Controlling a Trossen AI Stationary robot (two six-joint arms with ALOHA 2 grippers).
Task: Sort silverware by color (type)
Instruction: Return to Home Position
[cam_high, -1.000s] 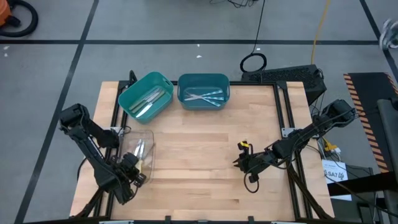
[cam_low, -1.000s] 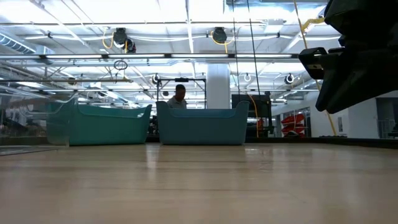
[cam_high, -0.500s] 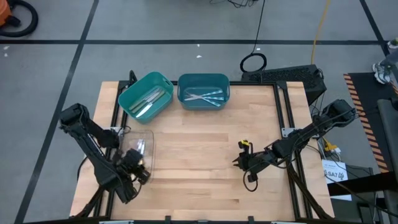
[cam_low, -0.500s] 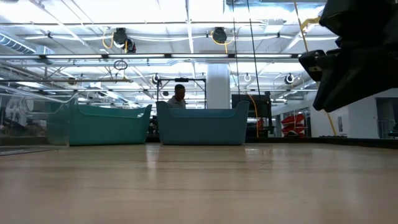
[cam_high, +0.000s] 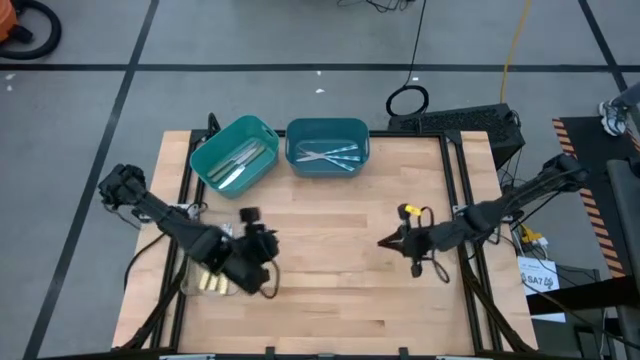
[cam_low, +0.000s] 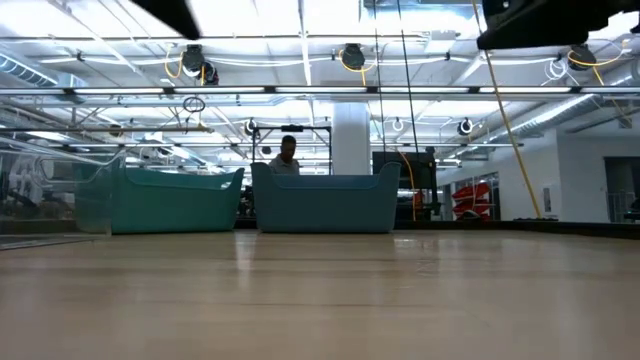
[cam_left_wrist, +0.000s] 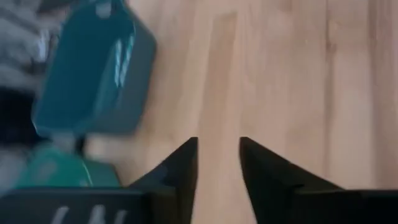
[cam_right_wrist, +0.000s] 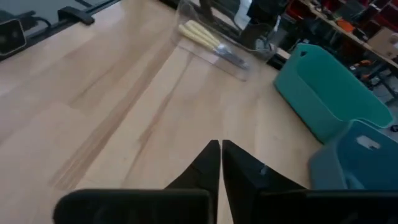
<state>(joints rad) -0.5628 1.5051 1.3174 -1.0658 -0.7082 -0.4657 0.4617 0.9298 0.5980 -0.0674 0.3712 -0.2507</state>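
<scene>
The silverware lies in three places. Pale utensils (cam_high: 236, 162) are in the green-teal bin (cam_high: 215, 140), and light-blue ones (cam_high: 328, 155) in the blue-teal bin (cam_high: 300, 135). Yellow-handled ones (cam_high: 212, 283) (cam_right_wrist: 200, 33) lie in the clear tray (cam_right_wrist: 242, 65) at the near left. My left gripper (cam_high: 262, 262) (cam_left_wrist: 217, 149) hangs open over bare wood just right of the tray, with nothing between its fingers. My right gripper (cam_high: 384, 242) (cam_right_wrist: 219, 148) is shut and empty above the table's right half, pointing toward the tray.
Both bins stand side by side at the table's far edge, seen in the low view as the green-teal bin (cam_low: 160, 200) and the blue-teal bin (cam_low: 325, 203). Bare wood lies between the two grippers. A person (cam_low: 287, 152) shows in the room beyond.
My left gripper has risen out of the clear tray and swung toward the table's right, rolling about its own line; yellow utensils now show in the tray where it stood. My right gripper has risen, nearly leaving the low view at the top.
</scene>
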